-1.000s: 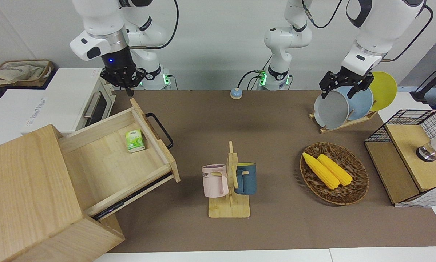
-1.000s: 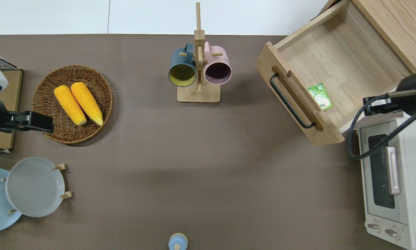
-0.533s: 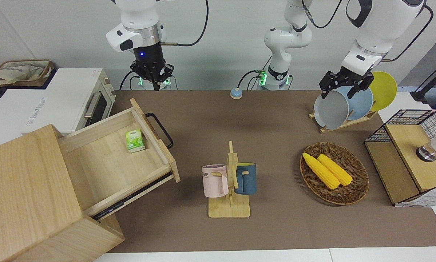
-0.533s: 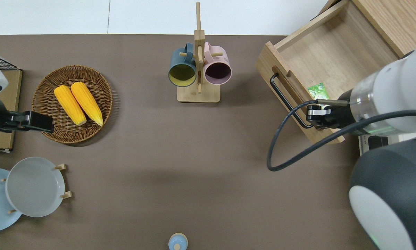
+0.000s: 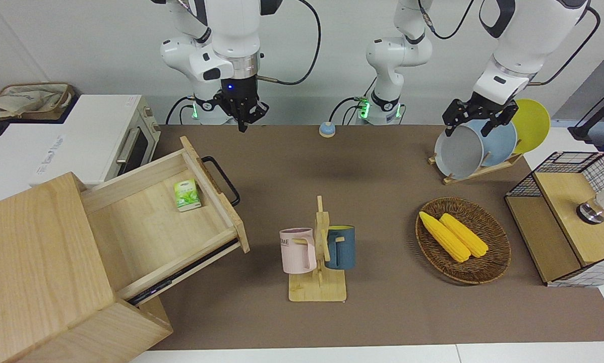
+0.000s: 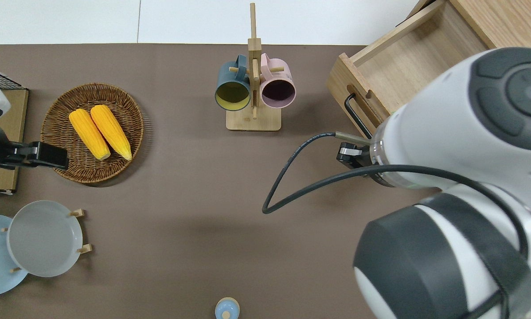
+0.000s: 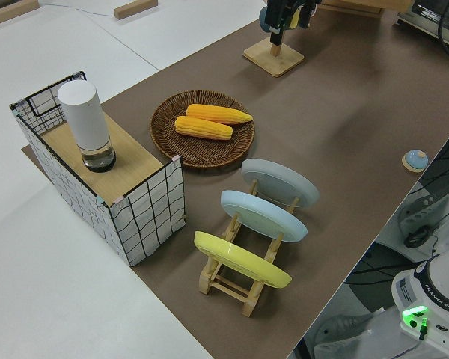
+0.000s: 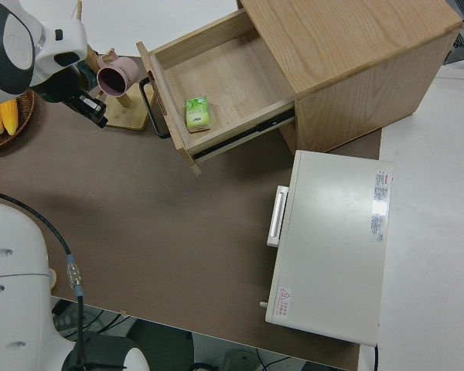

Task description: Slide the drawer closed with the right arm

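The drawer (image 5: 145, 227) stands pulled well out of the light-wood cabinet (image 5: 35, 262), its black loop handle (image 5: 222, 179) facing the middle of the table. A small green box (image 5: 187, 194) lies inside it. The drawer (image 8: 216, 77), its handle (image 8: 150, 108) and the green box (image 8: 197, 114) also show in the right side view. My right gripper (image 5: 242, 126), blue light on its wrist, is up in the air and shut on nothing. It hangs over the brown mat beside the drawer front, clear of the handle. In the overhead view the arm hides it and much of the drawer (image 6: 403, 57). The left arm is parked.
A white toaster oven (image 5: 105, 136) stands next to the cabinet, nearer to the robots. A mug rack (image 5: 318, 252) with two mugs stands mid-table. A corn basket (image 5: 463, 239), plate rack (image 5: 478, 146) and wire-mesh box (image 5: 569, 222) are toward the left arm's end. A blue bell (image 5: 326, 129) sits near the robots.
My right arm has swung from above the toaster oven and drawer corner toward the middle of the table. The drawer has not moved. The left arm is still.
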You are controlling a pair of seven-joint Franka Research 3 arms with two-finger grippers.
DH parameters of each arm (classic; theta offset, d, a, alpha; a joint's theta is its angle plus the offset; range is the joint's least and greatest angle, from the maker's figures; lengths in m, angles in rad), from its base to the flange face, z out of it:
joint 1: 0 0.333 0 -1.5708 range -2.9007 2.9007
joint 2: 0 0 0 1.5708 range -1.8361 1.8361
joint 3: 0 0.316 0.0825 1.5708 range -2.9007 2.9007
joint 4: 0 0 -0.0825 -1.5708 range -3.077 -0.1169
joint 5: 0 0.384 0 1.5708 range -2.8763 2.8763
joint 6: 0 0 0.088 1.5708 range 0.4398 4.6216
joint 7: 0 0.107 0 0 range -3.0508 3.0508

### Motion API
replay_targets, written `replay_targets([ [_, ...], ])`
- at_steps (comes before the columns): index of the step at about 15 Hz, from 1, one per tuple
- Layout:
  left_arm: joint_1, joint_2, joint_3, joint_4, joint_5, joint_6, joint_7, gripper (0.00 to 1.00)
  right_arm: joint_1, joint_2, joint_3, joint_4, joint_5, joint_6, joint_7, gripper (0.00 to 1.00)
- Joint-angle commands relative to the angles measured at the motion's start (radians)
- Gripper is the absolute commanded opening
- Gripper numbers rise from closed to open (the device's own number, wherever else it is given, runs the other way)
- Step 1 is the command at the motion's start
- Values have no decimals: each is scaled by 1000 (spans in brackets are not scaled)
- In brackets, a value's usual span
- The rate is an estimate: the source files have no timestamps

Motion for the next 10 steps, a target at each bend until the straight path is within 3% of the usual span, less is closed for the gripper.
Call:
replay_targets([
  [1, 5, 11, -7, 26, 17, -20, 9, 993, 26, 44, -1, 9, -19, 23, 167, 0],
  [10, 5, 11, -7, 24, 17, -20, 9, 993, 28, 151, 2, 1, 6, 110, 448, 0],
])
